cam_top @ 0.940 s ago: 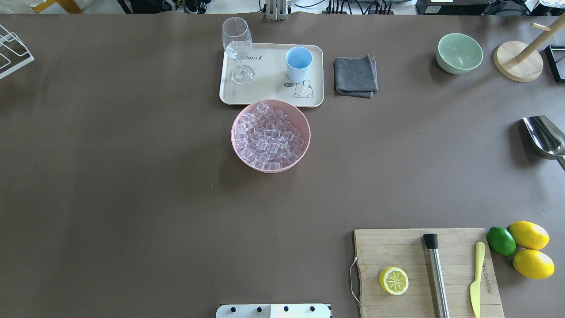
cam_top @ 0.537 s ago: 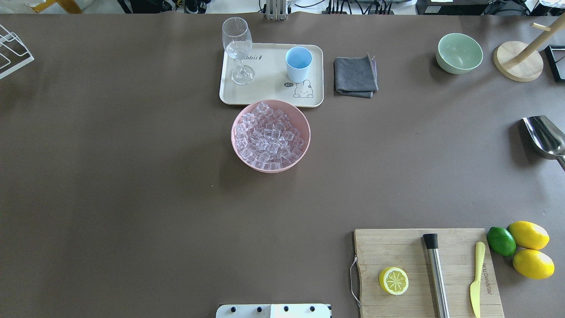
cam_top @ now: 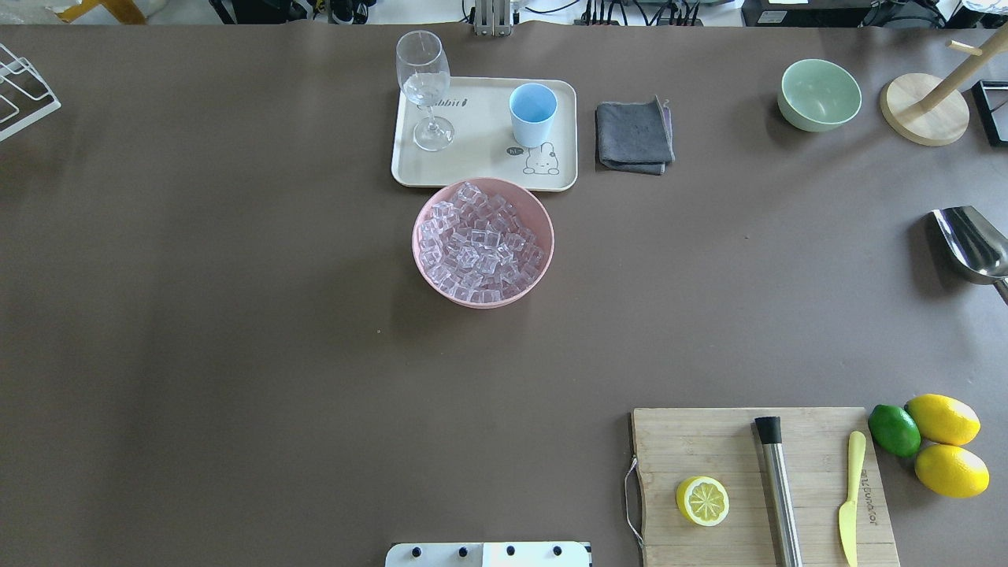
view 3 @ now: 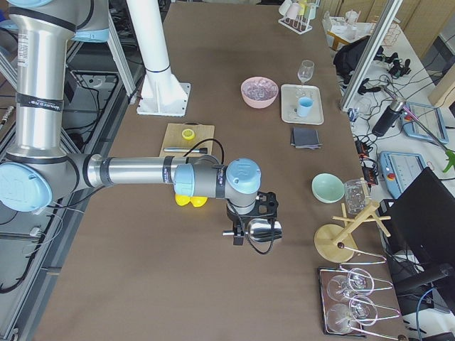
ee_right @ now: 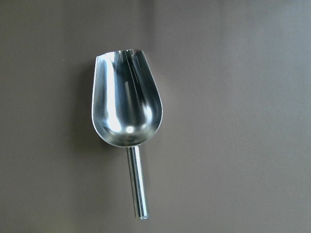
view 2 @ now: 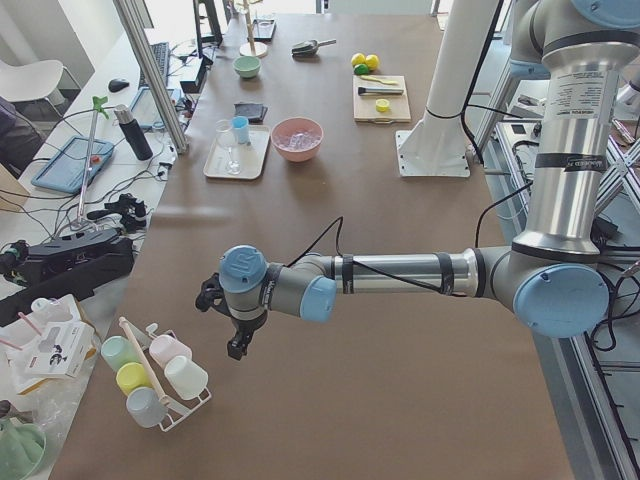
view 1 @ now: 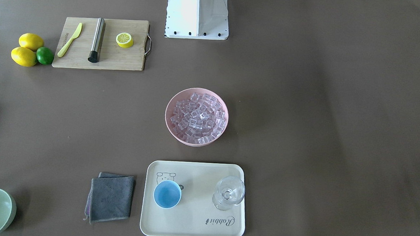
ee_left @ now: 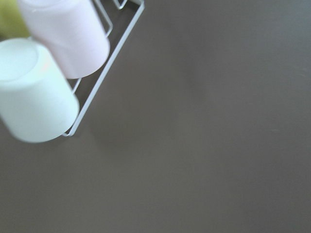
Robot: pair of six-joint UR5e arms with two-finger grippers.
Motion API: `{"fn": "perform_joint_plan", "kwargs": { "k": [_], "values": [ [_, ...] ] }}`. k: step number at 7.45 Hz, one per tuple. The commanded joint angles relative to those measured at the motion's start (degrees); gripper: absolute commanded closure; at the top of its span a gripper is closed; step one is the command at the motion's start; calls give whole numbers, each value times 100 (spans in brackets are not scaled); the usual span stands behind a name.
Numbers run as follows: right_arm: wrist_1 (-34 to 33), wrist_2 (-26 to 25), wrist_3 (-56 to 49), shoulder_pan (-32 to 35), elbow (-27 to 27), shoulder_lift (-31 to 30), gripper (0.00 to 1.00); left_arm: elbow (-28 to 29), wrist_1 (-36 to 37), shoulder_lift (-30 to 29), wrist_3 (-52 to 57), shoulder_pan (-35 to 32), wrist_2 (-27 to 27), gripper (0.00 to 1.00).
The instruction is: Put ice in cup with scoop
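The ice (cam_top: 480,244) fills a pink bowl (cam_top: 417,252) at the table's middle, also in the front view (view 1: 197,117). The light-blue cup (cam_top: 533,110) stands upright on a cream tray (cam_top: 480,173) just behind the bowl. The steel scoop (cam_top: 972,244) lies at the table's right edge, trough up, and fills the right wrist view (ee_right: 126,104). My right gripper (view 3: 240,233) hangs right above the scoop; it is open. My left gripper (view 2: 238,345) hangs at the far left end by a cup rack; it is open too.
A wine glass (cam_top: 425,87) shares the tray. A grey cloth (cam_top: 634,135), a green bowl (cam_top: 819,94) and a wooden stand (cam_top: 925,106) sit behind. A cutting board (cam_top: 756,480) holds a lemon half, steel cylinder and knife; lemons and a lime (cam_top: 894,429) lie beside it.
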Motion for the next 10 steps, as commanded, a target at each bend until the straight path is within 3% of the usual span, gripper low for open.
{"fn": "perform_joint_plan", "kwargs": {
  "k": [1,5,6,8,10],
  "values": [
    [816,-23,857,-222,100,-174,1,-400,-329,-134,40,544,-286,1],
    [4454,-137,2894,-967,-927,-868,1,-1067,-961,-722,102,1834,-84,1],
    [4975,-485,3205,-1266,-981,-1026,1,-1278,-953,-862,102,2376,-111,1],
    [5347,-925,3775,-1836,-999,-1028,1,-1508,-979,-1056,102,2958,-50,1],
    [5980,-1278,4078,-2234,-1402,-993,2,-1395,-1993,-1145,93,3590,396,1]
  ]
}}
